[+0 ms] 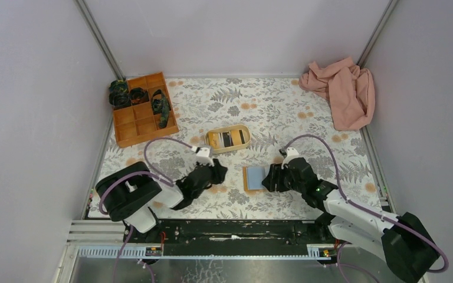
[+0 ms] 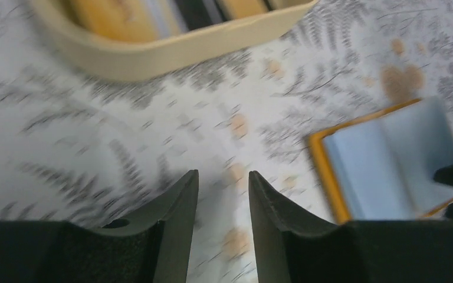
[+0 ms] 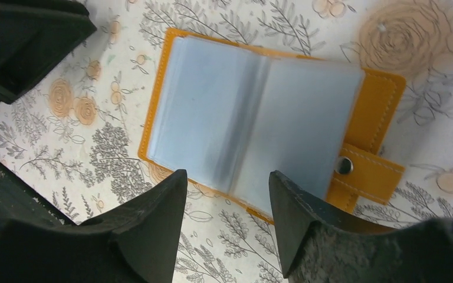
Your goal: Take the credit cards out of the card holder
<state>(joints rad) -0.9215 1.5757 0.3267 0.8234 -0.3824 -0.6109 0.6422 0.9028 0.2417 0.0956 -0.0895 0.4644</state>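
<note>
Card holder lying open on tabletop, blue sleeves facing up. Right end effector hanging at its 3 o'clock edge, jaws spread, gripping nothing. Left end effector hovering at 9 o'clock, jaws parted, empty.

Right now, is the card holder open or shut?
Open. The card holder lies spread flat, both pale blue sleeve pages facing up, its snap tab unfastened and sticking out sideways.

Floral desk carries: open card holder, beige oval tray, orange compartment box far left, pink cloth far right.
</note>
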